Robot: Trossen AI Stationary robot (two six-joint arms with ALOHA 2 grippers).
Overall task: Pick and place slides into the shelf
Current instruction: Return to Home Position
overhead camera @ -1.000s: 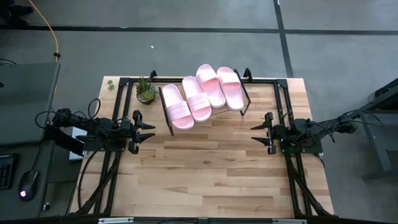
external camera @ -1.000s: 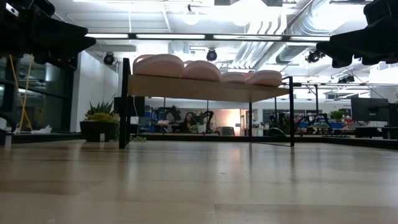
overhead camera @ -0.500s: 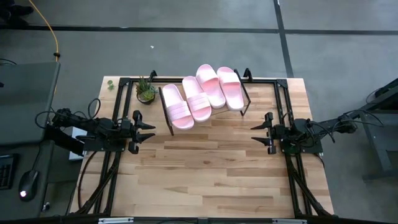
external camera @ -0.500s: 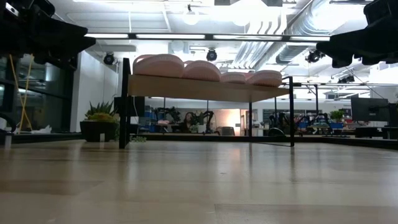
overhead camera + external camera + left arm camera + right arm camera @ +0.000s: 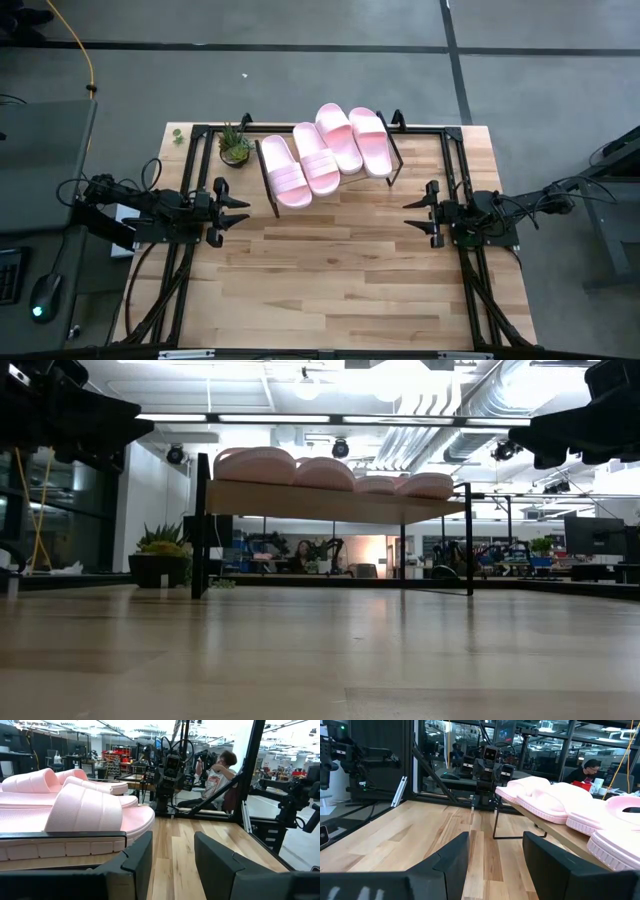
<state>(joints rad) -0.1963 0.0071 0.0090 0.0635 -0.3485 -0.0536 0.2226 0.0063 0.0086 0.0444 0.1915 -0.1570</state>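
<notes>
- The slides (image 5: 318, 160), four pale pink slip-ons of smooth, moulded foam-like material, lie side by side on the shelf (image 5: 340, 504). Each has one wide, rounded strap and a long oval sole.
- In the high view the row is staggered, with the two slides on the right set farther toward the table's back edge than the two on the left. Neighbouring slides touch or nearly touch.
- A finely ribbed band runs round the edge of the soles in the right wrist view.
- The shelf is a slanted light-wood board in a thin black metal frame on slim black legs, standing at the back of the table (image 5: 340, 290).
- The table top is pale wooden planks with visible grain, bordered by black metal rails.
- A small potted plant (image 5: 235, 146) with spiky green leaves in a dark round pot sits just beside the shelf's left end.
- The left gripper (image 5: 245, 211) hovers by the table's left edge, close to the shelf's left end, its two dark angular fingers (image 5: 136, 857) spread with nothing between them.
- The right gripper (image 5: 408, 216) sits by the right edge, facing the left one, its fingers (image 5: 547, 855) likewise parted and empty.
- Beyond the table, a seated person (image 5: 220, 772) shows in the left wrist view.
</notes>
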